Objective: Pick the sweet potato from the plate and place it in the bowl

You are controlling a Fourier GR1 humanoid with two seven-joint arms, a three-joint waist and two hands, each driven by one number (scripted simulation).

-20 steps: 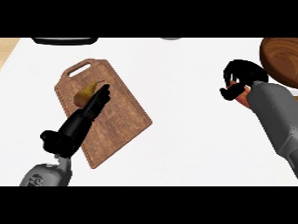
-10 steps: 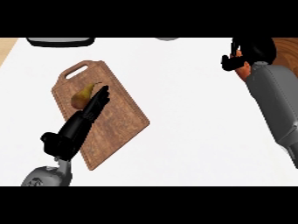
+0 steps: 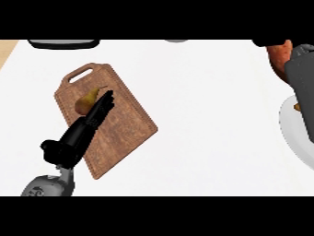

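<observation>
Sweet potato unseen; left hand (image 3: 84, 126) fingers (image 3: 103, 102) straight over cutting board (image 3: 122, 124).

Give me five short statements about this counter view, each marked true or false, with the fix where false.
1. A wooden cutting board lies on the white counter. True.
2. A pear lies on the board. True.
3. The left hand rests on a stove. False: it lies over the board, fingers straight, beside the pear.
4. The right hand is in plain sight. False: only its grey forearm shows at the right edge.
5. The white plate sits at the left. False: it is at the right edge.
</observation>
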